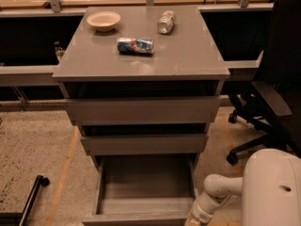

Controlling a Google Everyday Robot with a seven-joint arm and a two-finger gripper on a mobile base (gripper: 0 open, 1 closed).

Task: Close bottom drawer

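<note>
The bottom drawer (pixel 146 199) is the lowest of three grey drawers and stands pulled out, its empty grey box interior showing. Its plain front panel (pixel 136 218) lies at the bottom edge of the view. My white arm (pixel 216 192) reaches down from the lower right. My gripper (pixel 192 220) is at the drawer's front right corner, right by the front panel and mostly cut off by the bottom edge of the view.
The middle drawer (pixel 143 144) and top drawer (pixel 141 109) stick out slightly. On the cabinet top (pixel 188 55) are a bowl (pixel 103 20), a lying can (pixel 135 45) and another can. A black office chair (pixel 277 93) stands at right. A black bar (pixel 30 199) lies at the lower left.
</note>
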